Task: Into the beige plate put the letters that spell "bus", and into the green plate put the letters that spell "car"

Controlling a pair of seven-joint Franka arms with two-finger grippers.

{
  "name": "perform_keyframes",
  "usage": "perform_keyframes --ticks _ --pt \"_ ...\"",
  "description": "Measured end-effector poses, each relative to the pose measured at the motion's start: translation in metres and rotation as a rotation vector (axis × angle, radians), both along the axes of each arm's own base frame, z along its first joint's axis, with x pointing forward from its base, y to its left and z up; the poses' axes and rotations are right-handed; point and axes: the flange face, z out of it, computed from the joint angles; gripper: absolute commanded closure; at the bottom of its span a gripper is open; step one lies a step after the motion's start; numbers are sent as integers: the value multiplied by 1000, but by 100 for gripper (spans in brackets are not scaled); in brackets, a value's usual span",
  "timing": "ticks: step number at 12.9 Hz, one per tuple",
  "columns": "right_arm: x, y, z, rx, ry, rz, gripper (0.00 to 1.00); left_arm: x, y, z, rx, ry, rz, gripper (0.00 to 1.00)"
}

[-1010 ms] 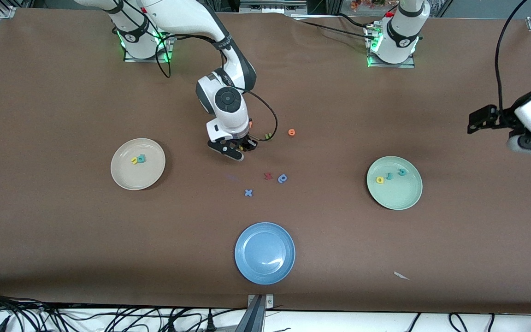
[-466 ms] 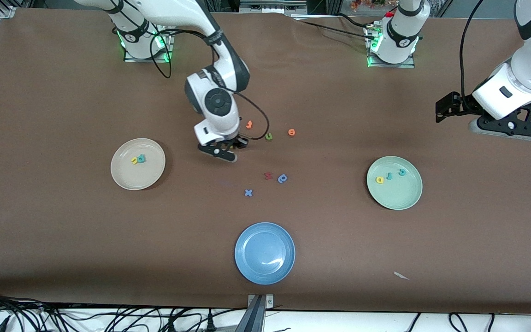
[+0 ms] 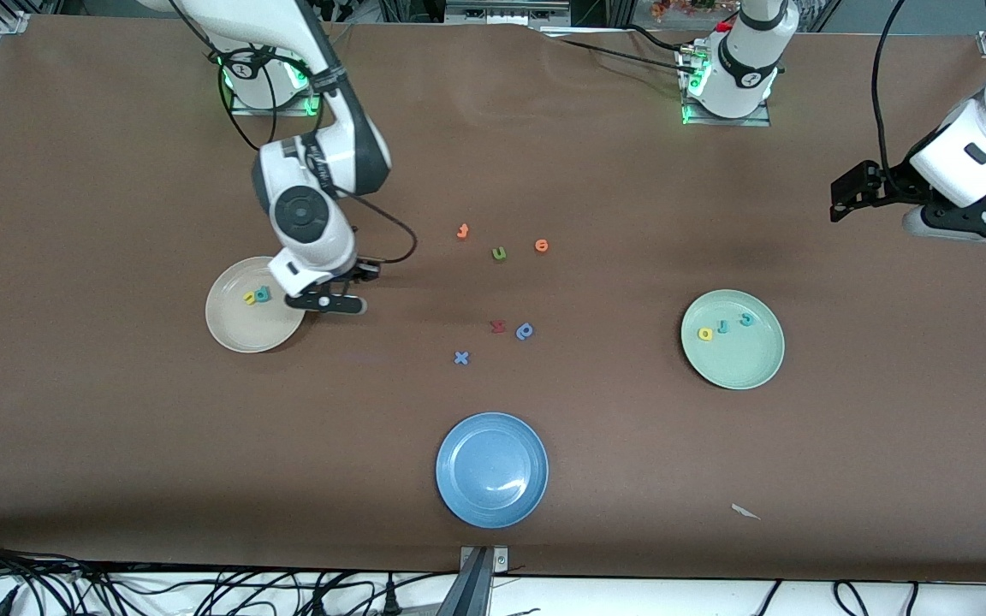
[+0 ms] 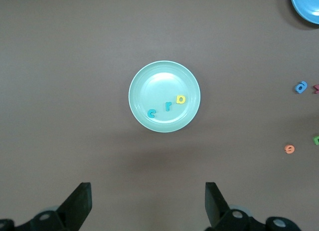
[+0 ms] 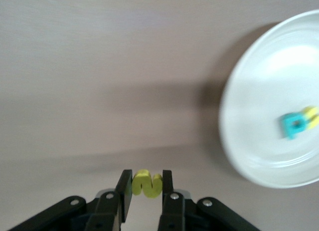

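My right gripper (image 3: 335, 299) is shut on the yellow s (image 5: 147, 184) and hangs over the table just beside the rim of the beige plate (image 3: 240, 329). A yellow u (image 3: 249, 298) and a teal b (image 3: 263, 294) lie together in that plate. The green plate (image 3: 741, 359) holds a yellow a (image 3: 705, 334), a light-blue r (image 3: 722, 326) and a teal c (image 3: 746, 319). My left gripper (image 3: 968, 229) waits high at the left arm's end of the table, open and empty, and its wrist view looks down on the green plate (image 4: 159, 81).
Loose letters lie mid-table: two orange ones (image 3: 462, 231) (image 3: 542, 246), a green u (image 3: 499, 253), a red one (image 3: 498, 326), a darker blue one (image 3: 525, 331) and a blue x (image 3: 460, 358). A blue plate (image 3: 491, 469) sits nearer the front camera. A paper scrap (image 3: 745, 512) lies near the front edge.
My right gripper has carried the yellow s from the middle letter cluster toward the beige plate. The left arm has shifted a little toward the middle of the table.
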Motion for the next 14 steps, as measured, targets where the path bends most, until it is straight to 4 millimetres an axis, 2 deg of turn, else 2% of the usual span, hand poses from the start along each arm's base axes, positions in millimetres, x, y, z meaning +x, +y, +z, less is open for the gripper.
perform_keyframes --ticks 2,5,6,7,9,10,11,14 --pt "6 -46 3 5 21 81 94 0 0 5 0 -1 0 0" --pt "15 -104 6 4 43 180 92 2 3 10 9 -8 3 0" --pt "18 -121 6 -1 49 198 57 3 5 10 9 -8 7 0" --pt "20 -136 4 -8 51 202 1 4 6 10 9 -7 8 0" --pt "25 -156 3 -15 43 185 0 4 6 9 9 -5 8 0" --pt "28 -157 5 -13 37 184 0 4 6 9 9 -4 7 0" --pt "31 -151 10 1 30 182 0 4 6 8 9 -3 8 0" --pt "43 -110 34 91 41 149 0 5 6 7 9 1 7 0"
